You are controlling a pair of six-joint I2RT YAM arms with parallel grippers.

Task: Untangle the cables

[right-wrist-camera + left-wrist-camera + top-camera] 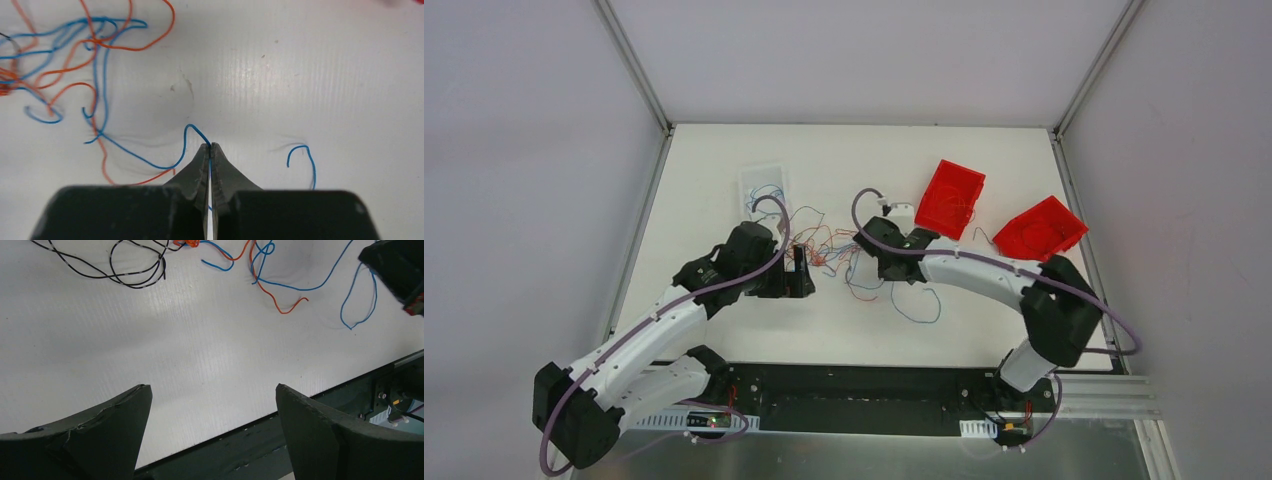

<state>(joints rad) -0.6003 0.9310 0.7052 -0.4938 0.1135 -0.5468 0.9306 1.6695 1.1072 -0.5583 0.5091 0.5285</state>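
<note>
The cables (834,245) lie as a loose tangle of thin blue, orange and black wires on the white table between my two grippers. My right gripper (210,146) is shut on a blue cable (192,131), which loops up and out from the fingertips toward the tangle (75,50) at upper left. In the top view the right gripper (892,278) sits low at the tangle's right edge. My left gripper (212,387) is open, with only bare table between its fingers. It hangs left of the tangle (802,270), and black (125,280), orange (272,297) and blue (295,288) strands lie beyond it.
Two red bins (949,198) (1041,228) stand tilted at the back right. A clear tray (764,185) holding a few wires sits behind the left gripper. A short blue strand (310,160) lies right of the right fingers. The table's front edge (320,395) runs well in front of the left gripper.
</note>
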